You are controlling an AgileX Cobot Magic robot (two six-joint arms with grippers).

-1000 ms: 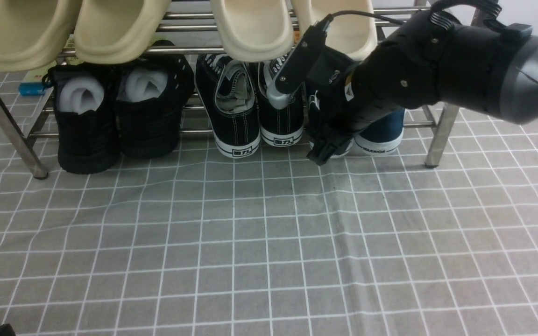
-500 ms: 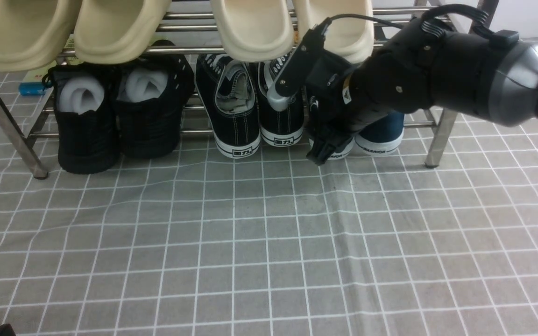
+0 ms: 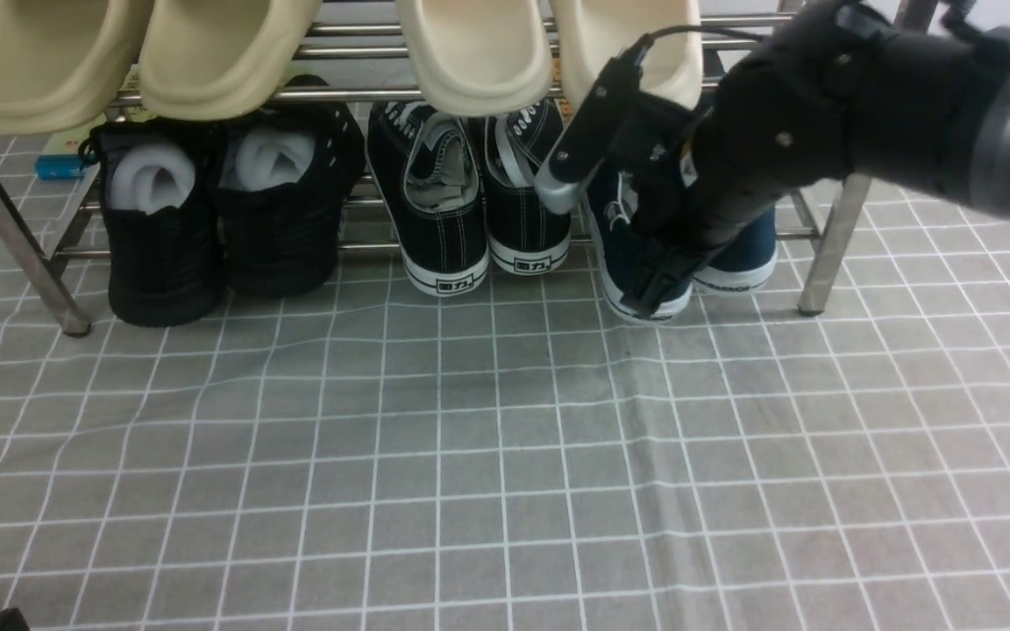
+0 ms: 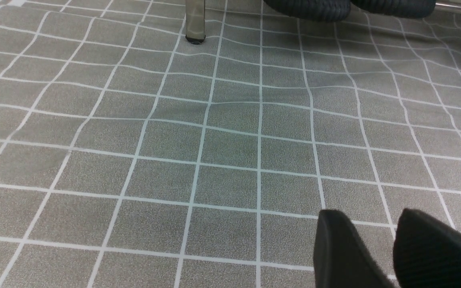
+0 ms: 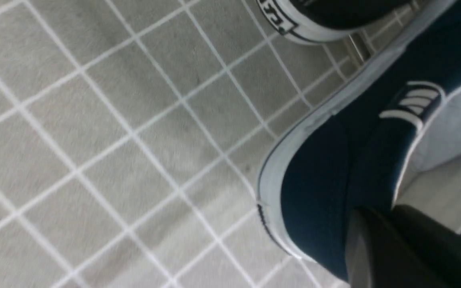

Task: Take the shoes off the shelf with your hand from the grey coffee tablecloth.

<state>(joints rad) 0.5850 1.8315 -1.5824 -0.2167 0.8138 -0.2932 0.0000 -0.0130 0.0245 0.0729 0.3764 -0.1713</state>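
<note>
The shoes are a navy pair with white soles at the right end of the shelf's (image 3: 807,263) lower tier. My right gripper (image 3: 656,294) is shut on the heel of the left navy shoe (image 3: 623,254), which sticks out past the rack over the grey coffee tablecloth (image 3: 470,438). In the right wrist view the gripper (image 5: 382,214) pinches that shoe's (image 5: 318,188) heel wall, one finger inside and one outside. The other navy shoe (image 3: 746,254) rests on the tier, partly behind the arm. My left gripper (image 4: 368,218) hovers over bare cloth, fingers together, holding nothing.
Black lace-up sneakers (image 3: 444,219) stand right beside the held shoe on the lower tier. Black shoes stuffed with white filler (image 3: 159,237) sit farther left. Beige slippers (image 3: 224,53) hang over the upper tier. A shelf leg (image 4: 194,24) stands ahead of the left gripper.
My right gripper has closed on the left navy shoe's heel. It has drawn the shoe forward and slightly right, out from the lower tier. The left arm has not moved.
</note>
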